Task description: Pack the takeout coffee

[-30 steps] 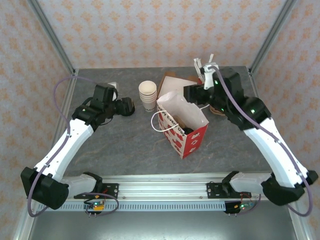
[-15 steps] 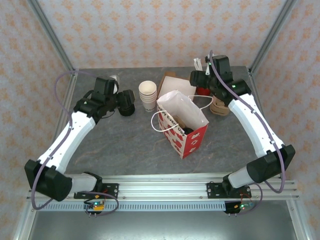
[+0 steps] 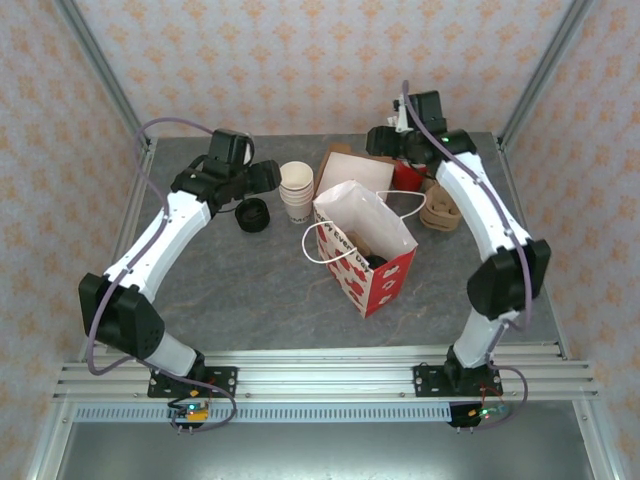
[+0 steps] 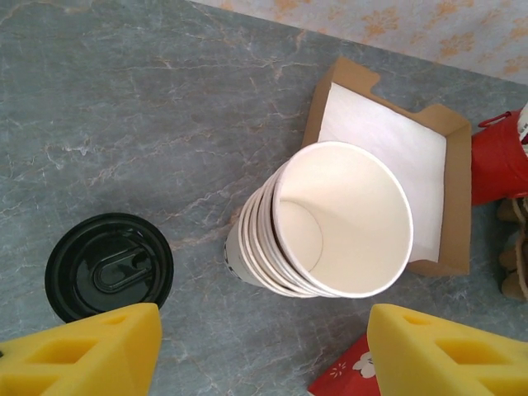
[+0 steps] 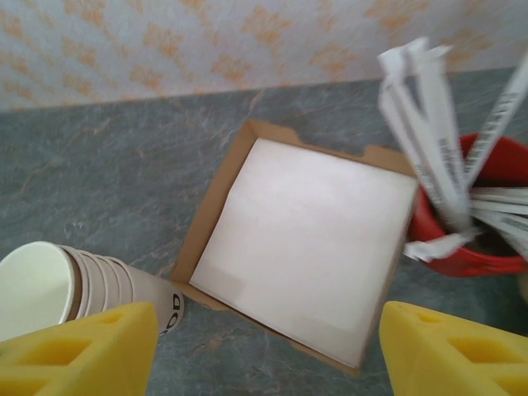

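The takeout coffee [image 3: 374, 259] is glimpsed low inside the gift bag [image 3: 390, 282], dark lid and tan side showing. The left gripper [image 4: 264, 351] and right gripper [image 5: 266, 346] are held wide open and empty. The lidless cup stack [image 4: 330, 223] beneath the left could be grabbed by mistake, or the bag knocked over.

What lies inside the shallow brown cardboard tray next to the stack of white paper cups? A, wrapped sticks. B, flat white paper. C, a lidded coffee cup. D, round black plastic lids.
B: flat white paper covers the floor of the shallow brown cardboard tray, while the paper-wrapped sticks stand in the round red cup beside it.
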Available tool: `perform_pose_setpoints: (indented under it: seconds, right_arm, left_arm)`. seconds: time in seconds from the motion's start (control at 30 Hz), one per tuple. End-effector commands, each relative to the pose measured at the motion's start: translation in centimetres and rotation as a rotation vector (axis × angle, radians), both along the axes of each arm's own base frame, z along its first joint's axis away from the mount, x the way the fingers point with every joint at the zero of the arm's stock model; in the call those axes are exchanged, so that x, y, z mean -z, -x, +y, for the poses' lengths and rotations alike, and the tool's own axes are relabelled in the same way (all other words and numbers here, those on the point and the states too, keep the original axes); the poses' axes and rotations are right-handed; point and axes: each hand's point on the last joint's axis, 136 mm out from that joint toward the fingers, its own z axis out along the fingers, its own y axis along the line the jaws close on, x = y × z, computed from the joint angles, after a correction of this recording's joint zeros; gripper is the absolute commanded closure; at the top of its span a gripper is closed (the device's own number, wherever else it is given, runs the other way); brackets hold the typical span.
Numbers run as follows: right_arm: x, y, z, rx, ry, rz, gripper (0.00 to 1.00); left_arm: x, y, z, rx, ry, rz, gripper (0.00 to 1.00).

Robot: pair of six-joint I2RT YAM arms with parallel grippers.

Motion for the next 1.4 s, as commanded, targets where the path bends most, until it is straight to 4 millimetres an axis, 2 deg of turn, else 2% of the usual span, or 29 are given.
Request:
perform_pose_setpoints:
  seconds: [0.0, 0.13, 0.27, 0.4, 0.7, 0.9, 1.1, 1.37]
  right_arm:
    - [2.1, -1.1, 2.3, -0.104, -0.003, 0.062, 0.32]
    - [5.2, -2.7, 4.5, -0.173, 0.018, 0.111, 0.38]
    - [8.3, -3.9, 5.4, -0.206, 0.031, 0.174, 0.41]
    - [10.4, -4.4, 6.7, -0.257, 0.039, 0.209, 0.42]
    - [15.8, -5.4, 7.6, -0.300, 0.087, 0.275, 0.41]
    - [18.1, -6.0, 8.2, -0.319, 0.108, 0.291, 0.38]
    - [20.1, -6.2, 7.7, -0.316, 0.168, 0.307, 0.35]
    - [20.5, -6.5, 6.7, -0.295, 0.230, 0.302, 0.31]
  left_arm:
    - [-1.5, 0.9, 0.6, 0.004, -0.003, -0.061, 0.32]
    - [-1.5, 1.8, 0.9, 0.007, -0.009, -0.066, 0.32]
    - [-1.6, 2.2, 1.1, 0.004, -0.014, -0.070, 0.32]
    - [-2.0, 2.5, 1.2, 0.002, -0.017, -0.082, 0.32]
    - [-1.9, 2.9, 1.5, 0.006, -0.030, -0.087, 0.32]
    - [-2.1, 3.3, 1.5, 0.010, -0.028, -0.099, 0.32]
    - [-1.9, 3.5, 1.4, 0.019, -0.016, -0.102, 0.32]
    - [-1.5, 3.4, 1.1, 0.028, -0.009, -0.098, 0.32]
